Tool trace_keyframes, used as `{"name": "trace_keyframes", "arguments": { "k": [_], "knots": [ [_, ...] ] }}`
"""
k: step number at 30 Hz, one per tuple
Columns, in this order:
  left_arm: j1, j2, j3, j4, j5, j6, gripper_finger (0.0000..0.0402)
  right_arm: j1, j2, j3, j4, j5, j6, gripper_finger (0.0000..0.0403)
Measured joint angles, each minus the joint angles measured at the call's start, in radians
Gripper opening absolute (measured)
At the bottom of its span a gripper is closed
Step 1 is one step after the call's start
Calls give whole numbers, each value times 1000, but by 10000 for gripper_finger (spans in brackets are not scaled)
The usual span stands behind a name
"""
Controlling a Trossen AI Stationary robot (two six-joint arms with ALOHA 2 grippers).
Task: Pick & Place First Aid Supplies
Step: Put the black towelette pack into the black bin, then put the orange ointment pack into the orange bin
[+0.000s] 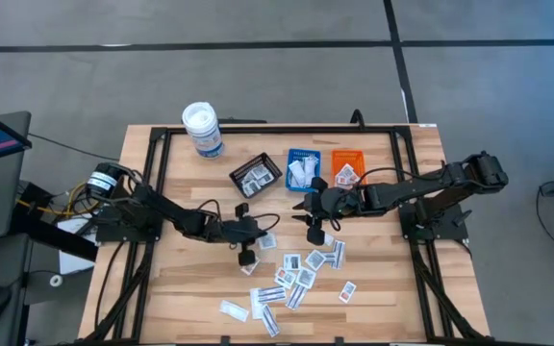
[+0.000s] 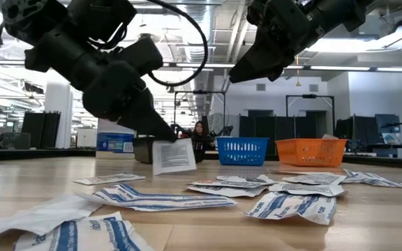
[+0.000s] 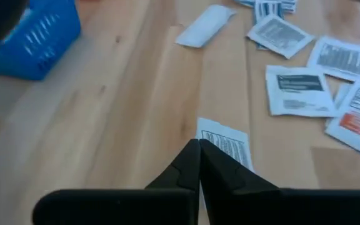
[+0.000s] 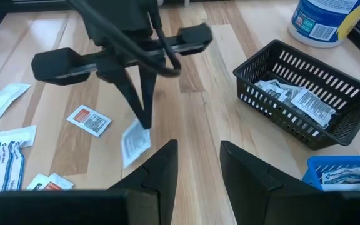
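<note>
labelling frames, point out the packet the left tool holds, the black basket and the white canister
small white packet with dark print (image 2: pixel 174 156), low view, centre of its printed face
black mesh plastic basket (image 4: pixel 274 73), right wrist view, near rim
white round canister with blue label (image 1: pixel 202 129), high view, its side

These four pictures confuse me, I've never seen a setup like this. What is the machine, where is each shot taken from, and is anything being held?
It is a robot with two dark arms at a wooden table. One picture looks straight down, one looks level across the tabletop, and two come from cameras on the wrists. Scattered white packets lie on the table, with a black tray, a blue tray, an orange tray and a white canister at the back. The left hand is shut on one packet, lifted clear of the wood. The right hand hangs open nearby, holding nothing.
</note>
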Motion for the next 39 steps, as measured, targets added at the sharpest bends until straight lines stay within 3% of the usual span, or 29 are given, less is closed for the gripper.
{"name": "trace_keyframes", "arguments": {
  "k": [7, 12, 18, 24, 30, 39],
  "knots": [
    [121, -6, 1, 3, -80, 131, 6, 0, 0, 0, 0, 0, 0, 113],
    [222, -81, 2, 11, -155, 256, 6, 0, 0, 0, 0, 1, 0, 113],
    [362, -189, 3, 4, -159, 288, 6, 0, 0, 0, 0, 1, 0, 113],
    [470, -178, 3, -53, -109, 231, 6, 0, 0, 0, 0, 3, 0, 113],
    [489, -145, -4, -59, -100, 220, 16, 0, 0, 0, 0, 2, 0, 113],
    [457, -150, -4, -21, -113, 176, 76, 0, 0, 0, 0, 2, 0, 113]
  ]
}}
